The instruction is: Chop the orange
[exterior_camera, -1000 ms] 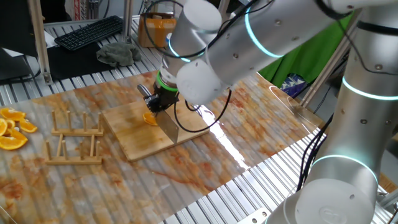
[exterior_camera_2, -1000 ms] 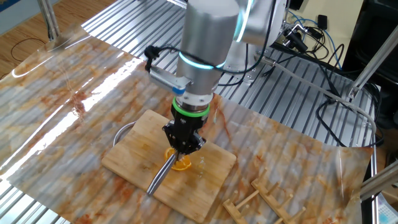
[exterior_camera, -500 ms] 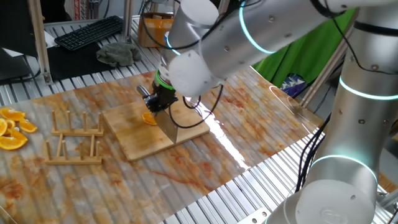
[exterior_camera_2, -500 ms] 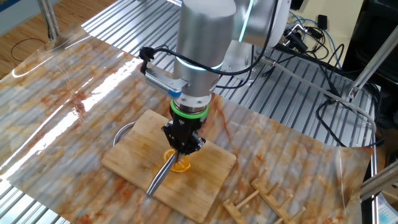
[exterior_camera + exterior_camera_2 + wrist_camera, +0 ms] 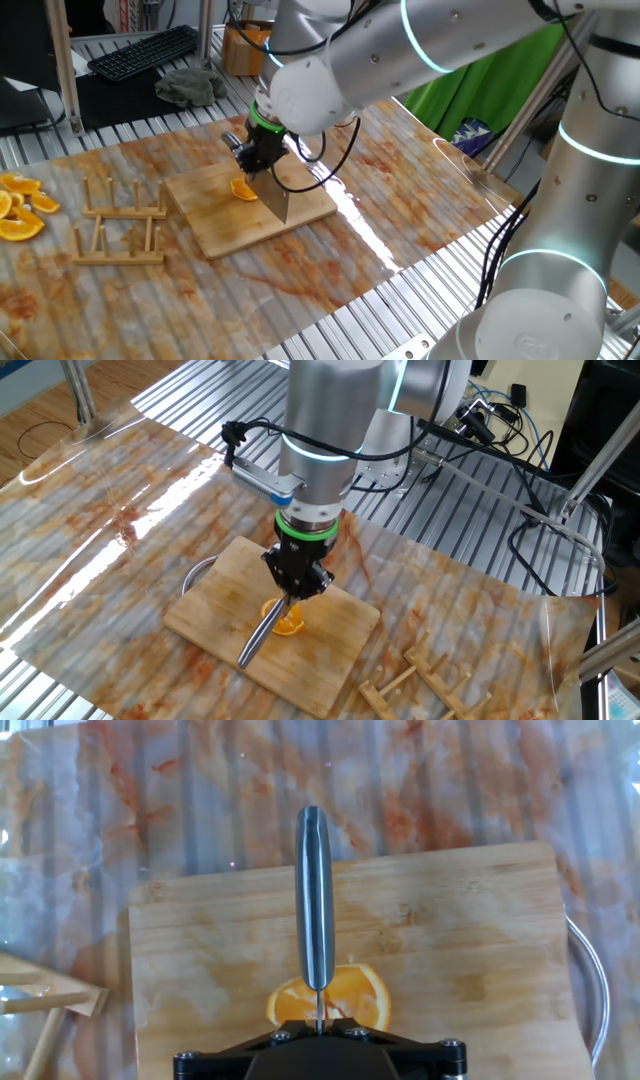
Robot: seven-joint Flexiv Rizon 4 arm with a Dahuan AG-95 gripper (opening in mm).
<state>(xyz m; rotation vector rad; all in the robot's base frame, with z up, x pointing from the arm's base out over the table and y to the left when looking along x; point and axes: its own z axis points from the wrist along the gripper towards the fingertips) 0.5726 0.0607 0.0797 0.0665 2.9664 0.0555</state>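
The orange (image 5: 330,997), a small bright half-wedge with a pale rind edge, lies on the wooden cutting board (image 5: 460,950). It also shows in one fixed view (image 5: 243,189) and in the other fixed view (image 5: 290,624). My gripper (image 5: 258,153) is shut on a knife (image 5: 314,900) whose steel blade (image 5: 274,197) points down and stands over the orange's middle. In the other fixed view the gripper (image 5: 297,573) hangs just above the orange, with the knife (image 5: 262,635) slanting down to the board (image 5: 330,660). The fingertips are hidden behind the hand body.
A wooden rack (image 5: 120,228) stands left of the board (image 5: 215,225). A heap of bigger orange slices (image 5: 20,205) lies at the far left. A rack (image 5: 420,685) shows at the lower right of the other fixed view. A keyboard (image 5: 145,50) and a cloth (image 5: 190,85) lie behind.
The gripper with the knife has lifted a little. The orange and board have not moved.
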